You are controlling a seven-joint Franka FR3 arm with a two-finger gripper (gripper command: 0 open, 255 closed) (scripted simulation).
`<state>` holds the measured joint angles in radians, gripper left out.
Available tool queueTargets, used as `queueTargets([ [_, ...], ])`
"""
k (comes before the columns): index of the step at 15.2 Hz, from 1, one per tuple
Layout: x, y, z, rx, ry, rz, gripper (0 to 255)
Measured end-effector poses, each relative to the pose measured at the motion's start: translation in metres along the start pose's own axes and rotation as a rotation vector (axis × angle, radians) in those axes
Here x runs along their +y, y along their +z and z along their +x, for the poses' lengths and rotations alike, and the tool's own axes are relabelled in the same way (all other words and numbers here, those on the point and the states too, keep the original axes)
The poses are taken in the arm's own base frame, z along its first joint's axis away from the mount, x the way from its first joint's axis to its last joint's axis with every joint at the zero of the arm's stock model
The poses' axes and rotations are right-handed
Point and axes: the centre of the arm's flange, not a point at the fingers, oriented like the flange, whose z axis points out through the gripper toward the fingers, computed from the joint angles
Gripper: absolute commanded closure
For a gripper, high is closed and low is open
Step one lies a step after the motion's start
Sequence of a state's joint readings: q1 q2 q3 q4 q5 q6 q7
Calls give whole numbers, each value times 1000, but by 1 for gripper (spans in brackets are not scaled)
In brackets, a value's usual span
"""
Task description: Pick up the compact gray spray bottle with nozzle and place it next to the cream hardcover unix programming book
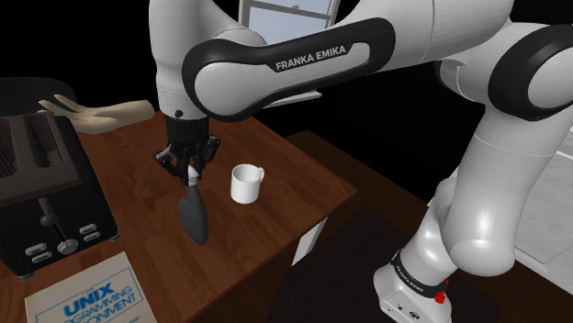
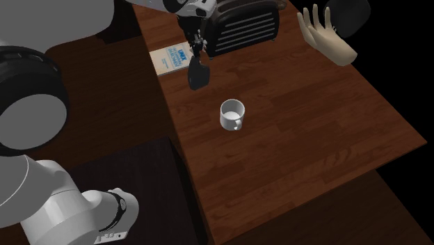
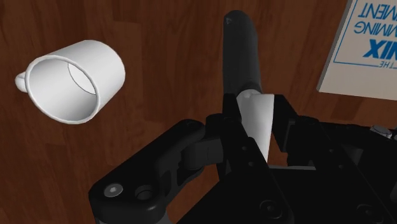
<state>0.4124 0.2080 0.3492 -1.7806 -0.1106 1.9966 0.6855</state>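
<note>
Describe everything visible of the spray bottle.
The spray bottle is small, with a smooth, dark grey, tapered body and a white nozzle head. The pincer is shut on that head, so the bottle hangs below it, slightly tilted, over the brown wooden table, between the white mug and the Unix book. Whether its base touches the table cannot be told.
</note>
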Motion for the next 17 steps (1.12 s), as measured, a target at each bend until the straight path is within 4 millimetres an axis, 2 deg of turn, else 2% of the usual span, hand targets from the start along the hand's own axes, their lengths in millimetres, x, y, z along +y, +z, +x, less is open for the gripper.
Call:
queueTargets([
  [2,-1,7,1,0,0,0,255],
  [8,-1,9,0,0,0,0,255],
  [9,-1,9,0,0,0,0,0],
  [15,-1,9,0,1,0,0,0],
  [17,-1,-6,1,1,0,1,0],
])
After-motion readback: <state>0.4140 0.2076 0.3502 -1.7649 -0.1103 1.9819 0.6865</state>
